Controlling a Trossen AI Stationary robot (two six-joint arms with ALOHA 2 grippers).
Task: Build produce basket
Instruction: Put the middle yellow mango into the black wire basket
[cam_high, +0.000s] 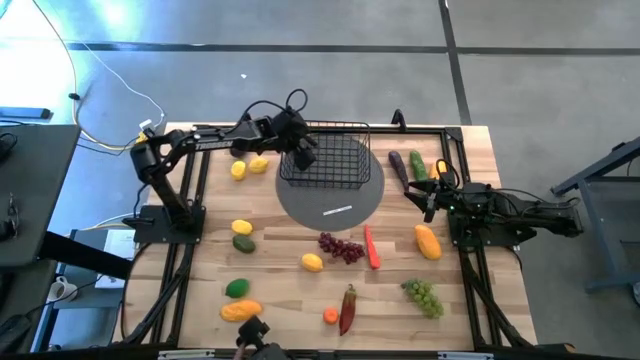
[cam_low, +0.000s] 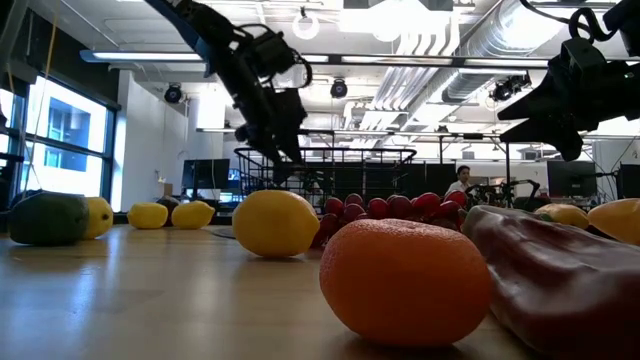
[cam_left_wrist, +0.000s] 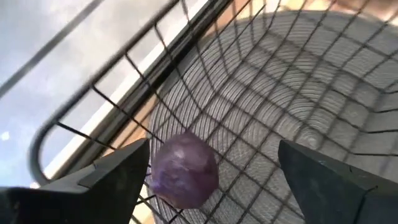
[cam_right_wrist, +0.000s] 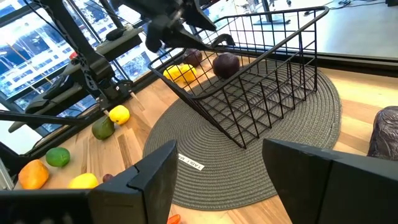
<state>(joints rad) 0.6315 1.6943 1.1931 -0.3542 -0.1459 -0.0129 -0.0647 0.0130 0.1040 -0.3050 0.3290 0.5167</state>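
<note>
**Plum at the basket's corner, left pincer spread above it**

The left gripper (cam_high: 303, 150) hangs over the left end of the basket (cam_high: 335, 160), a black wire-mesh box that stands on a round grey mat (cam_high: 345, 205). Its two dark fingers (cam_left_wrist: 115, 174) stand well apart, clamped on nothing. Between them, in the left wrist view, sits a purple plum (cam_left_wrist: 183, 169) close against the mesh at the basket's corner (whether it rests on the wire floor or is still clear of it cannot be told). The right wrist view shows the same plum (cam_right_wrist: 226, 64) inside the basket, just below the left gripper's tip.

Just beside the left gripper, outside the basket, lie two yellow lemons (cam_high: 248, 167). Farther from it, toward the near edge of the table (cam_high: 270, 300), the rest of the produce is scattered: purple grapes (cam_high: 340, 247), a carrot (cam_high: 372, 247), another lemon (cam_high: 312, 262), a red pepper (cam_high: 347, 308), a small orange (cam_high: 331, 316) and green grapes (cam_high: 424, 296).

The right gripper (cam_high: 428, 196) waits at the far side of the mat from the left one, fingers apart and empty, with a mango (cam_high: 428, 241) just beside it and a cucumber (cam_high: 417, 164) near it.
</note>
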